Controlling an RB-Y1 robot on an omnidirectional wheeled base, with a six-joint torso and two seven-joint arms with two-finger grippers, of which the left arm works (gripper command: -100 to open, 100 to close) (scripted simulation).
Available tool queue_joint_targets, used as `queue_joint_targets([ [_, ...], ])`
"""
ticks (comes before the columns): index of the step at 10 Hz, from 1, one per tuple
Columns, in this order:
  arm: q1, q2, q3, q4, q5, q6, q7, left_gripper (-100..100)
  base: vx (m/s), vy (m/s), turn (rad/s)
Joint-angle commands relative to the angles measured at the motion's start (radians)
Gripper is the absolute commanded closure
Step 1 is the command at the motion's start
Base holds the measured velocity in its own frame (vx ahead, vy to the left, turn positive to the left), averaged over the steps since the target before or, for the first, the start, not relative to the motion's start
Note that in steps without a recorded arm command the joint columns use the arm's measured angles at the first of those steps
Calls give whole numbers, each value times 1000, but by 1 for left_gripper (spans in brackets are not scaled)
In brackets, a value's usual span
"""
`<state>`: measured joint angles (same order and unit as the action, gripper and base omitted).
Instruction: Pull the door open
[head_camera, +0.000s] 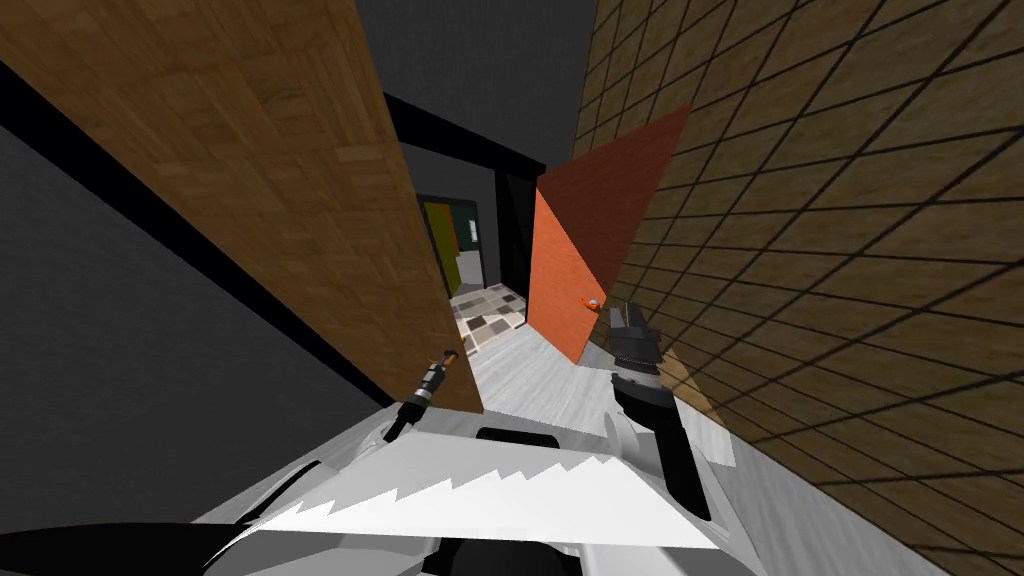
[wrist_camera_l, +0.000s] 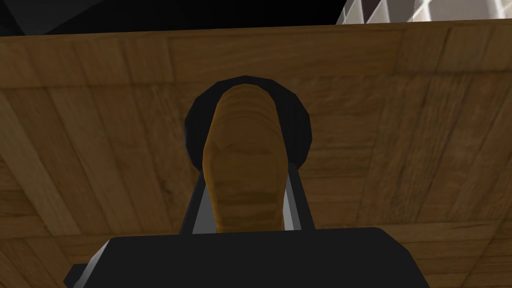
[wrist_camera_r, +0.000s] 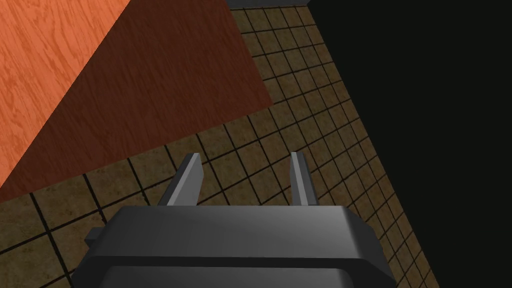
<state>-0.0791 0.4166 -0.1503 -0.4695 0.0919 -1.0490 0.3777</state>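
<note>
Left wrist view: left jaws clamp the wooden handle (wrist_camera_l: 245, 160).

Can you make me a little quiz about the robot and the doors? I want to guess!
1. True or false: the left hand is shut on the handle of the brown wooden door.
2. The right hand has fingers that are: A) shut on a handle, B) open with nothing held, C) holding a cup.
3. Fill in: the other door, farther ahead, is ___ coloured.
Key: 1 true; 2 B; 3 orange.
</note>
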Motion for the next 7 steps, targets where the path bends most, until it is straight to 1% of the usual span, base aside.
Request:
queue_joint_targets([
  [1, 2, -1, -13, 0, 29, -1, -11, 100, -224, 111, -326],
  [3, 4, 6, -21, 3, 64, 1, -22, 100, -234, 95, -254],
  [5, 6, 11, -27, 6, 91, 3, -30, 100, -236, 116, -247],
  [7, 7, 14, -31, 7, 107, 3, -35, 100, -193, 73, -112],
])
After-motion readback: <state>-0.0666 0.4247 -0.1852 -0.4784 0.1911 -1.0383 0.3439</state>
